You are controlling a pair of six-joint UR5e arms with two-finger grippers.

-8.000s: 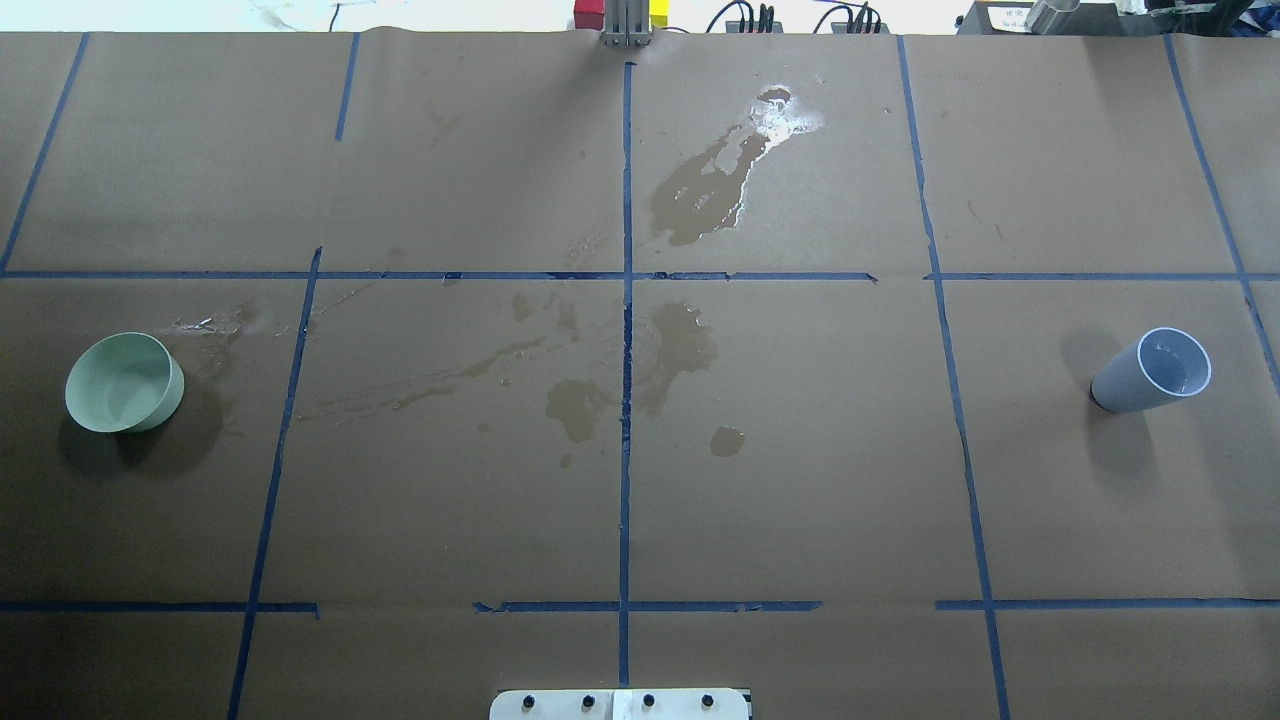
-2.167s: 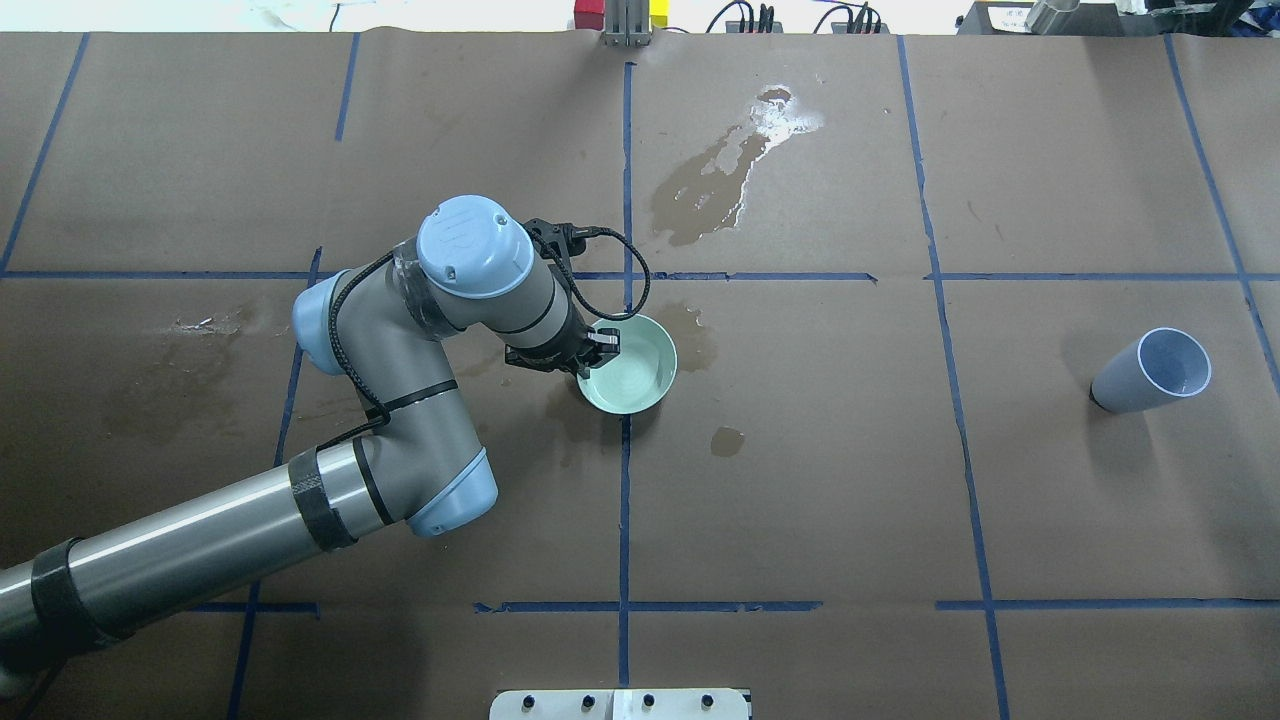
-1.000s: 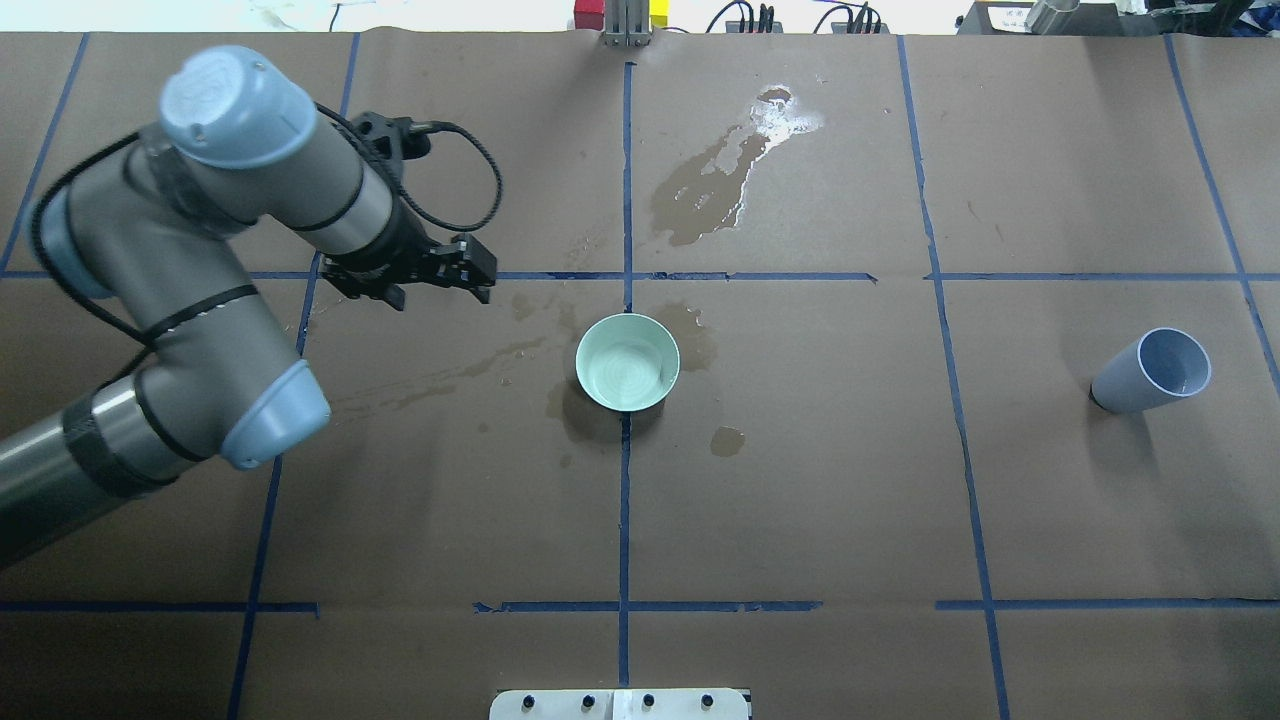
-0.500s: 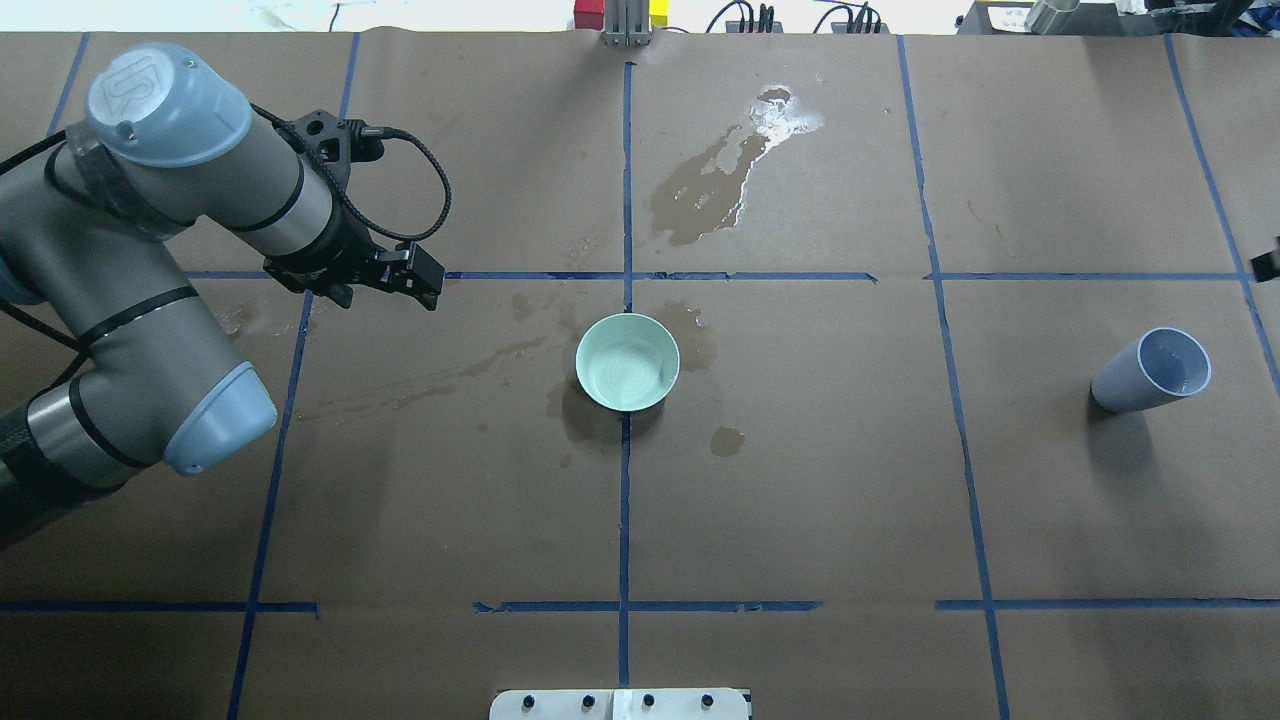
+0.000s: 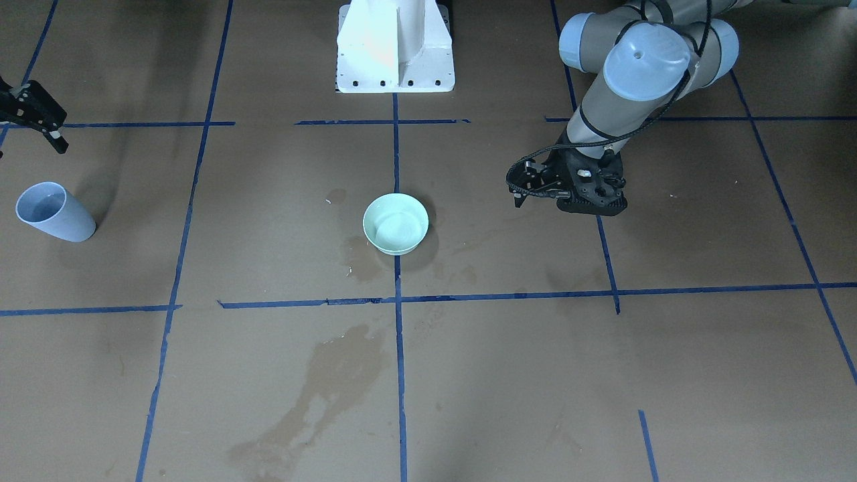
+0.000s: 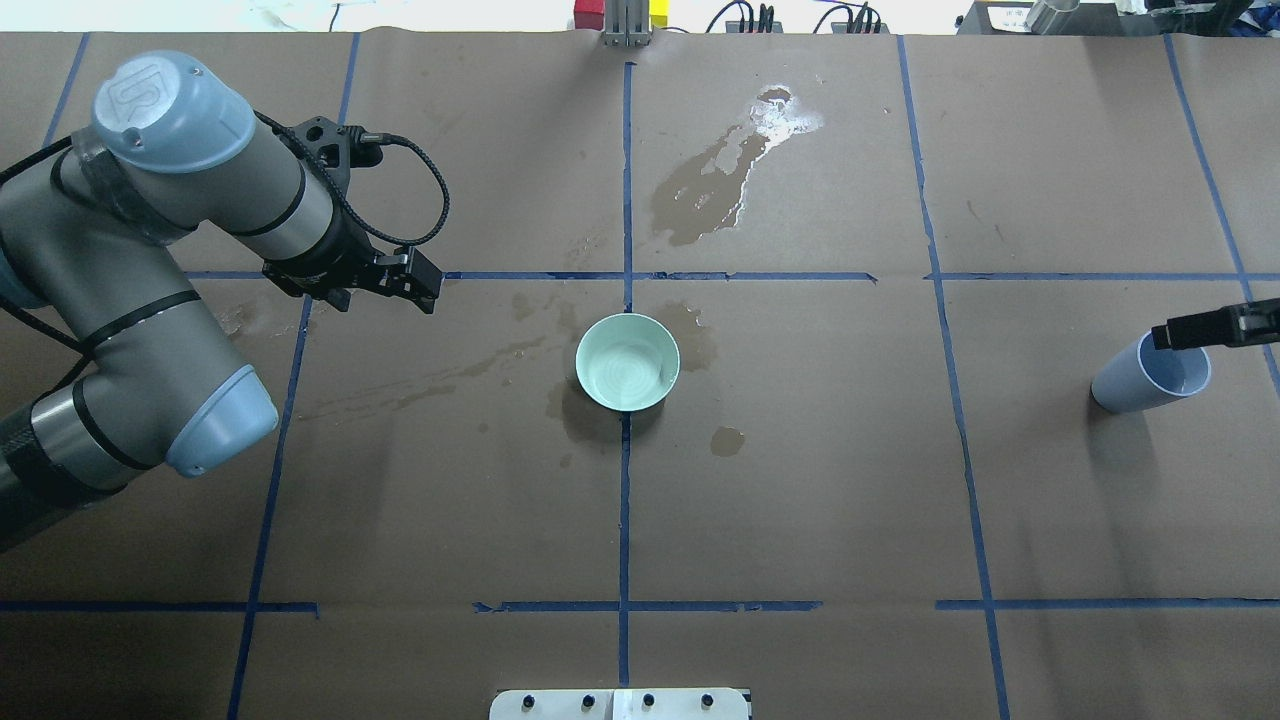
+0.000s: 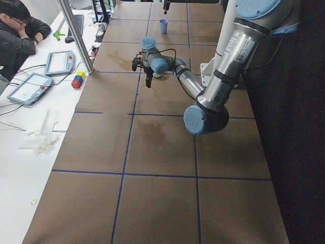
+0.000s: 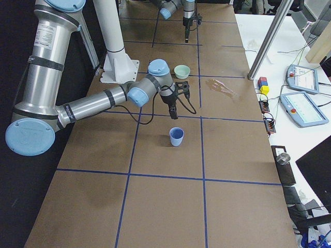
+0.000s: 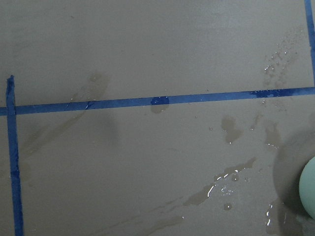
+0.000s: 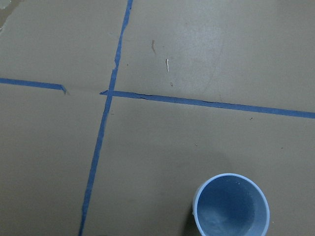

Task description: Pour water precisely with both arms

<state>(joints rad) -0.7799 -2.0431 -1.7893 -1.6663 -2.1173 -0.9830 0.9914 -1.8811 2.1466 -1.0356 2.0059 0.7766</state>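
A mint-green bowl [image 6: 627, 361] [image 5: 396, 223] stands alone at the middle crossing of the tape lines. My left gripper [image 6: 428, 285] [image 5: 519, 195] hovers well to its left, open and holding nothing. A blue-grey cup [image 6: 1150, 372] [image 5: 47, 211] stands upright at the far right, and no water can be made out inside it. My right gripper [image 6: 1162, 335] [image 5: 59, 139] comes in from the right edge just above and behind the cup's rim, apparently open and not touching the cup. The right wrist view shows the cup [image 10: 230, 204] at its bottom edge.
Brown paper with blue tape lines [image 6: 626, 470] covers the table. A glossy spill [image 6: 735, 165] lies at the back centre, and darker stains [image 6: 580, 405] surround the bowl. The white pedestal [image 5: 395, 47] stands at the robot's side. A person [image 7: 18, 30] sits past the far edge with tablets.
The left arm set the bowl at the centre, let go and drew back left, where it has now all but stopped. The right gripper has come in from the right edge to the cup.
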